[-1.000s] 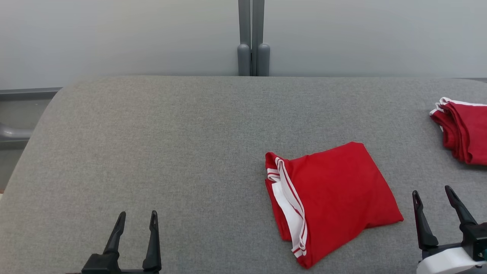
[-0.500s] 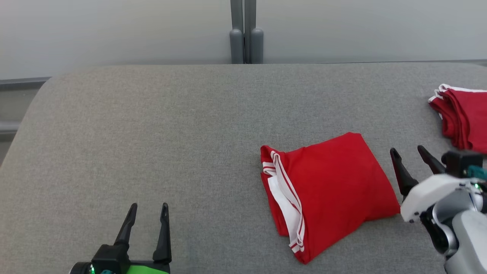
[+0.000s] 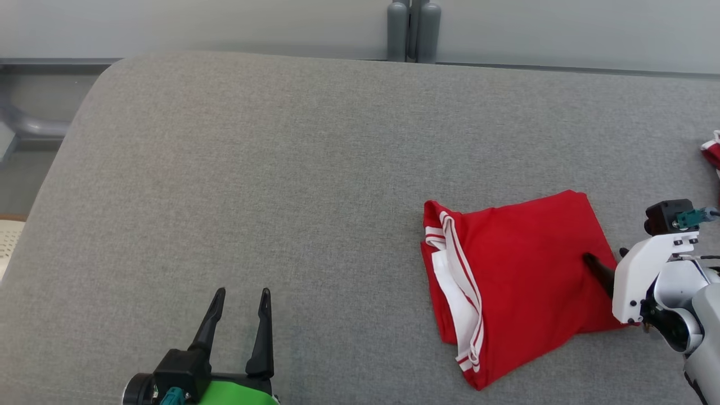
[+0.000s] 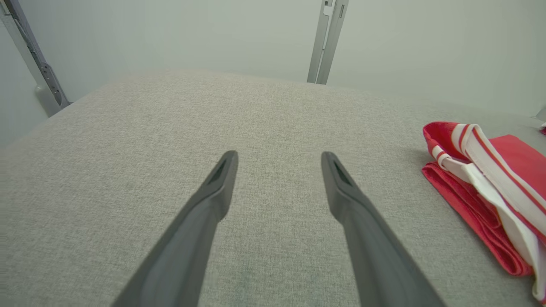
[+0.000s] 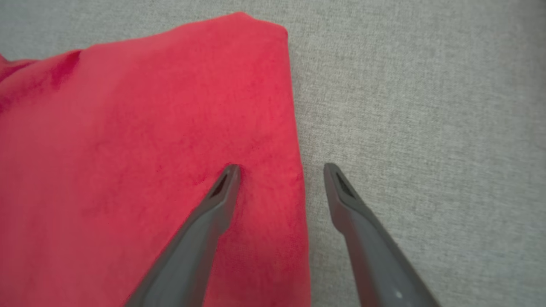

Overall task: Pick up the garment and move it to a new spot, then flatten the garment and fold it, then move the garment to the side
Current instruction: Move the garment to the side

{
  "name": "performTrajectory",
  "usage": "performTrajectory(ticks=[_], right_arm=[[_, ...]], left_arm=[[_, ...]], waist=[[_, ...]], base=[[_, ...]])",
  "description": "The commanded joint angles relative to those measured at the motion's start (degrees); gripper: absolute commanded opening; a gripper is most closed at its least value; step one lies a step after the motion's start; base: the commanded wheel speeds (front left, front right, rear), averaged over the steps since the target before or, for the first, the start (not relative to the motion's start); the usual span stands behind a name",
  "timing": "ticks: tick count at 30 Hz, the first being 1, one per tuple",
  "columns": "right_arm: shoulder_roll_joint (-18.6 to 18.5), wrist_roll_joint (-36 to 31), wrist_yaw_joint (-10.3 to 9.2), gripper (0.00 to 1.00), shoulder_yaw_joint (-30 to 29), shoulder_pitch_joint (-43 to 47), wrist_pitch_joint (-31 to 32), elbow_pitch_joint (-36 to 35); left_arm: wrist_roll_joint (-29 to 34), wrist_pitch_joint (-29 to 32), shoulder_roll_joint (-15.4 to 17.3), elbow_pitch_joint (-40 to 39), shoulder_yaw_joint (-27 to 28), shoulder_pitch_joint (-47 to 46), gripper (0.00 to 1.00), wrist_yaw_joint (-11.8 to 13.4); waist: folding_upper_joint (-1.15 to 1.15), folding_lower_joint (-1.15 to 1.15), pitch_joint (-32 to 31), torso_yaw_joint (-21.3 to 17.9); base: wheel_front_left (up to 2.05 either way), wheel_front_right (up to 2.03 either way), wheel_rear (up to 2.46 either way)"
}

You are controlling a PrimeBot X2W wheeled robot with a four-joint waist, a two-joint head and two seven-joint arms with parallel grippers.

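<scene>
Head view: garment (image 3: 520, 278) lies folded, red with white stripes.

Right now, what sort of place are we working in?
Likely a lab or test cell for garment folding: a wide grey fabric-covered table, plain pale wall panels with a grey post behind it, and a folded red garment, plus a second garment at the right edge.

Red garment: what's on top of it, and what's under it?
The right gripper has one finger over the garment near its edge, the other over the grey surface. Anything underneath the garment is hidden.
</scene>
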Motion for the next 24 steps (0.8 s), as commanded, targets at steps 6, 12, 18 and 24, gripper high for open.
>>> performTrajectory(ticks=[6, 12, 18, 24], right_arm=[[0.21, 4.3, -0.05, 0.42, 1.7, -1.84, 1.98, 3.38], [-2.19, 9.71, -0.06, 0.0, 3.91, -5.05, -1.0, 0.79], [-7.1, 10.09, -0.09, 0.0, 3.46, -13.24, -3.59, -2.76], [-9.83, 6.15, -0.08, 0.0, 2.64, -21.36, -4.72, -2.14]], left_arm=[[-0.8, -0.14, 0.16, -0.57, -0.06, -1.95, 1.0, 0.63], [-2.14, -0.13, 0.17, -1.08, -0.43, -2.98, 1.0, 1.51], [-1.81, -0.14, 0.16, -0.93, 0.08, -3.6, 1.0, 1.14], [-0.91, -0.13, 0.17, -0.83, -0.36, -5.54, 1.0, 0.16]], waist=[[0.0, 0.0, 2.33, 1.6], [0.0, 0.0, 3.6, 0.38], [0.0, 0.0, 4.82, -4.09], [0.0, 0.0, 6.1, -7.75]], base=[[0.0, 0.0, 0.0], [0.0, 0.0, 0.0], [0.0, 0.0, 0.0], [0.0, 0.0, 0.0]])
